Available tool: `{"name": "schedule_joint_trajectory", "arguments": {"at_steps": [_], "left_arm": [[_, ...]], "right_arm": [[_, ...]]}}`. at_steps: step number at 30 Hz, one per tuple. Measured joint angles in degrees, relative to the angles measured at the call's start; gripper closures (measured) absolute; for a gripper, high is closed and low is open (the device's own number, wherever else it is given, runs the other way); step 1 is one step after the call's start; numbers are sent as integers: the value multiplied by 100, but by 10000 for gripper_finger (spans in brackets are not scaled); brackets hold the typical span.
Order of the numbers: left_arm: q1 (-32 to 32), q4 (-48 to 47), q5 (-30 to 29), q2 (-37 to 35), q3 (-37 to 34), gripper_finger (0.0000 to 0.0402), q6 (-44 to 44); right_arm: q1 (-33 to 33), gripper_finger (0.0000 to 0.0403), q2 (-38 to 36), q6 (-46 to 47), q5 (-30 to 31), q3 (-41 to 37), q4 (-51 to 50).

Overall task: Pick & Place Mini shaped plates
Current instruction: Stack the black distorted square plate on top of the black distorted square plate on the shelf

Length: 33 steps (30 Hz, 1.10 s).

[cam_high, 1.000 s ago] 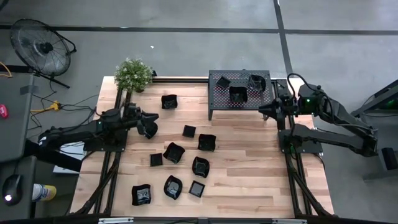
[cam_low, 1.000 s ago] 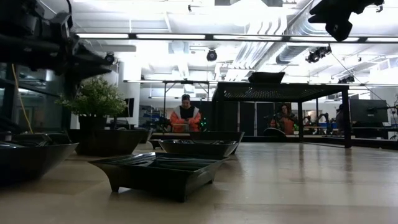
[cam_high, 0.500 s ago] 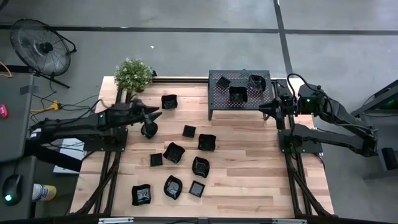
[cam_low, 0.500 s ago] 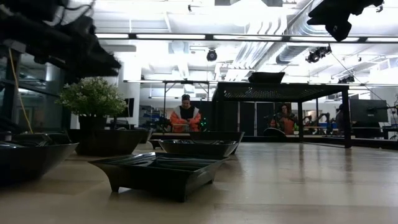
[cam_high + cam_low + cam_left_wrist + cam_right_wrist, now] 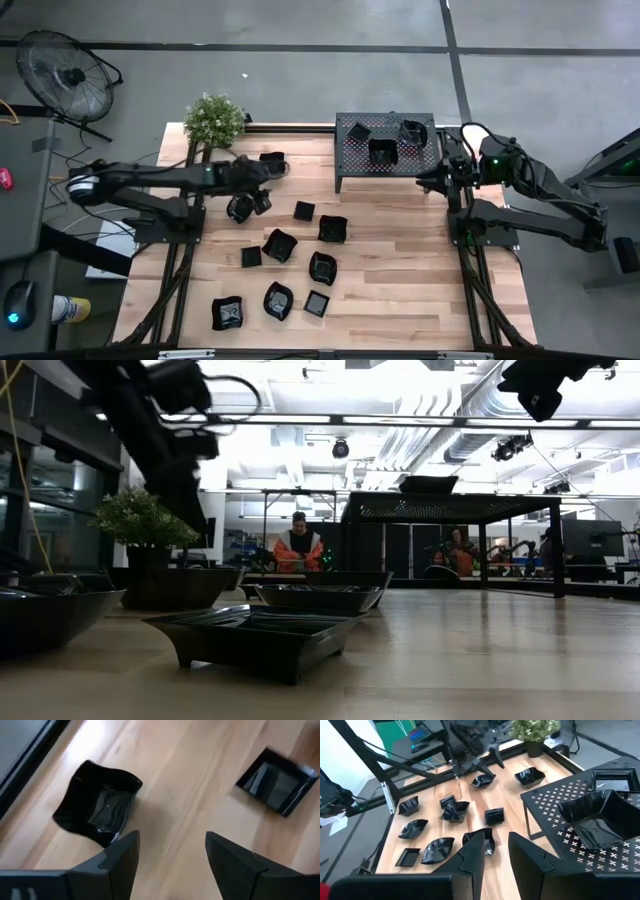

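Several mini shaped plates, small glossy black dishes, lie on the wooden table (image 5: 400, 260). My left gripper (image 5: 258, 193) hangs open above the table's far left part, fingers pointing down, with nothing between them (image 5: 172, 840). A wavy-rimmed plate (image 5: 97, 815) (image 5: 272, 163) lies on its far side. A square plate (image 5: 277, 780) (image 5: 304, 211) lies to its right, and another plate (image 5: 240, 208) sits at its near left. My right gripper (image 5: 422, 180) (image 5: 496, 840) waits at the black rack's (image 5: 385, 172) right end, its fingers a narrow gap apart and empty.
Three plates (image 5: 381, 150) rest on the perforated rack top (image 5: 550, 800). A potted plant (image 5: 214, 118) stands at the far left corner. More plates (image 5: 279, 244) are scattered across the table's middle and near left. People (image 5: 297, 545) show in the room behind.
My left gripper has opened and come lower and slightly right, staying near the plate at its near left. That plate stays on the table. My right arm has kept still.
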Motion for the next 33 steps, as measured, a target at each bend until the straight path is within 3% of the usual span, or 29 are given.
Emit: {"name": "schedule_joint_trajectory", "arguments": {"at_steps": [9, 19, 29, 33], "left_arm": [[581, 29, 16, 910, 511, 180, 1142], [1712, -249, 1177, 927, 573, 180, 2243], [1758, -169, 1493, 1262, 570, 179, 2839], [1759, -7, 1339, 1430, 570, 179, 2844]], "right_arm": [[-1, 320, 0, -201, -86, 0, -1], [0, 320, 0, -211, -216, 0, -1], [-2, 320, 0, -229, -216, 0, 0], [-2, 320, 0, -202, -210, 2, 2]]}}
